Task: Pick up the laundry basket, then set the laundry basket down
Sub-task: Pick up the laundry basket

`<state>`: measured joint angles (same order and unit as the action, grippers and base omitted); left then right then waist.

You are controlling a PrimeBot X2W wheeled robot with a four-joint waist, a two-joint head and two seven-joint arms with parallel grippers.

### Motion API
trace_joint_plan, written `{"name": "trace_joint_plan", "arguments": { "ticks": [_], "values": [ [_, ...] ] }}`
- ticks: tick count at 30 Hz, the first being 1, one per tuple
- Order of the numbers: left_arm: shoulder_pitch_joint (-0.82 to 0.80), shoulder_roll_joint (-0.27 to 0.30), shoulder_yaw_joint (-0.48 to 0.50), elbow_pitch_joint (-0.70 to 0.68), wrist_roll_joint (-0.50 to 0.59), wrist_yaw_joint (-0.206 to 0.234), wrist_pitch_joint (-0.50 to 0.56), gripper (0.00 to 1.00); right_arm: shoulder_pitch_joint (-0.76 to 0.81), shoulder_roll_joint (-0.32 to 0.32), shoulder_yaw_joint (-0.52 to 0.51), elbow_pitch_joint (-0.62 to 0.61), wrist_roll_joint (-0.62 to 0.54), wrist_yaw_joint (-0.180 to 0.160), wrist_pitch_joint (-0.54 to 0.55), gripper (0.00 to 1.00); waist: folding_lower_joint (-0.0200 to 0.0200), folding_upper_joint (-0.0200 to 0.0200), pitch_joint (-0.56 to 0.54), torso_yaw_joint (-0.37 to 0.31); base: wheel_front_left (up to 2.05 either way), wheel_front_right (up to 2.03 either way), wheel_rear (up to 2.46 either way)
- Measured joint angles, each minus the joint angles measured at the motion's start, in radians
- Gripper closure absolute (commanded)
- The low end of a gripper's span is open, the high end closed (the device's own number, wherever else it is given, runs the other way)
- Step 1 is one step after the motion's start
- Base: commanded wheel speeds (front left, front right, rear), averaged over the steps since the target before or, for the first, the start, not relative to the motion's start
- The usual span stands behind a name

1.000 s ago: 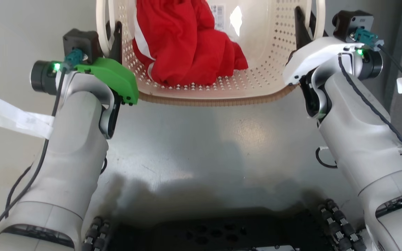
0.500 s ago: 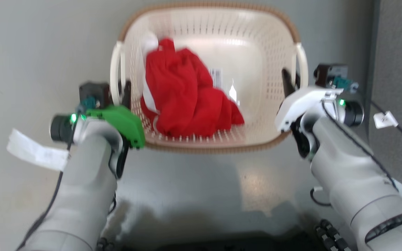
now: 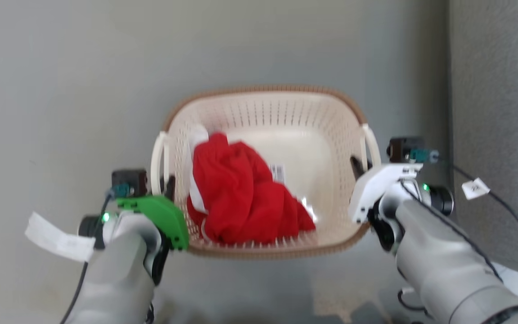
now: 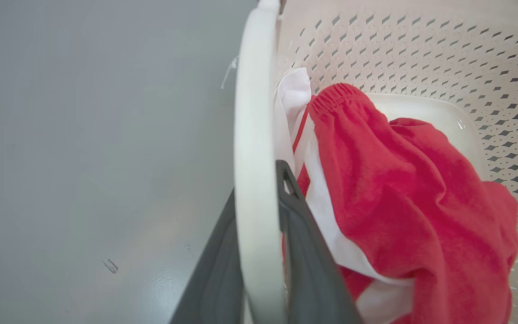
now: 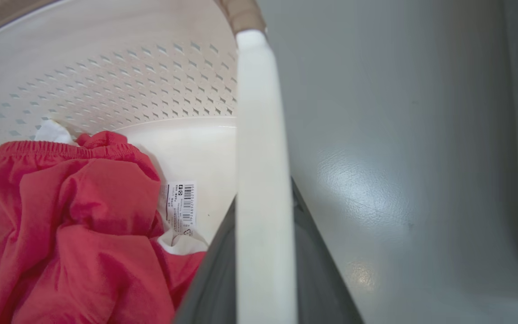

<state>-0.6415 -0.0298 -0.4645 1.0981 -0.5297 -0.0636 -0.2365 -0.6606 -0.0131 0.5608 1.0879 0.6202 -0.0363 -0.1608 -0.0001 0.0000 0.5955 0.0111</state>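
Note:
The laundry basket (image 3: 286, 112), cream with perforated walls and a brown rim, sits in the middle of the head view over grey floor. My left gripper (image 3: 165, 182) is shut on its left white handle (image 4: 254, 135), one dark finger on each side of the bar. At the other side, my right gripper (image 3: 363, 163) is shut the same way on the right white handle (image 5: 261, 135). A red garment with white trim (image 3: 241, 202) lies bunched in the basket's left half. I cannot tell whether the basket touches the floor.
The grey sofa (image 3: 497, 90) runs down the right edge, close to my right arm. A cable with a white tag (image 3: 474, 188) hangs off the right wrist, and a paper tag (image 3: 56, 240) off the left. Bare grey floor (image 3: 83, 90) lies left of and beyond the basket.
The head camera has moved: the basket and both arms now sit lower and smaller in the picture, and the robot's base has dropped out. Both grippers stay on the handles.

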Motion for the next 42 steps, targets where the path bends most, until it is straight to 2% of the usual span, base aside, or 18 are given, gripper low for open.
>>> {"name": "trace_joint_plan", "arguments": {
  "ticks": [25, 36, 42],
  "values": [
    [0.237, -0.005, -0.063, 0.086, -0.083, -0.024, 0.042, 1.00, 0.254, 0.004, 0.168, -0.023, 0.135, -0.011, 0.100, 1.00, 0.0000, 0.0000, -0.358, -0.001, 0.00, 0.00, 0.00],
    [0.342, -0.003, -0.084, 0.097, -0.130, -0.024, 0.051, 1.00, 0.364, 0.002, 0.238, -0.049, 0.191, -0.037, 0.128, 1.00, 0.0000, 0.0000, -0.512, -0.011, 0.00, 0.00, 0.00],
    [0.346, 0.000, -0.092, 0.093, -0.136, -0.022, 0.051, 1.00, 0.369, -0.001, 0.261, -0.063, 0.205, -0.054, 0.128, 1.00, 0.0000, 0.0000, -0.568, -0.016, 0.00, 0.00, 0.00]
  ]
}}
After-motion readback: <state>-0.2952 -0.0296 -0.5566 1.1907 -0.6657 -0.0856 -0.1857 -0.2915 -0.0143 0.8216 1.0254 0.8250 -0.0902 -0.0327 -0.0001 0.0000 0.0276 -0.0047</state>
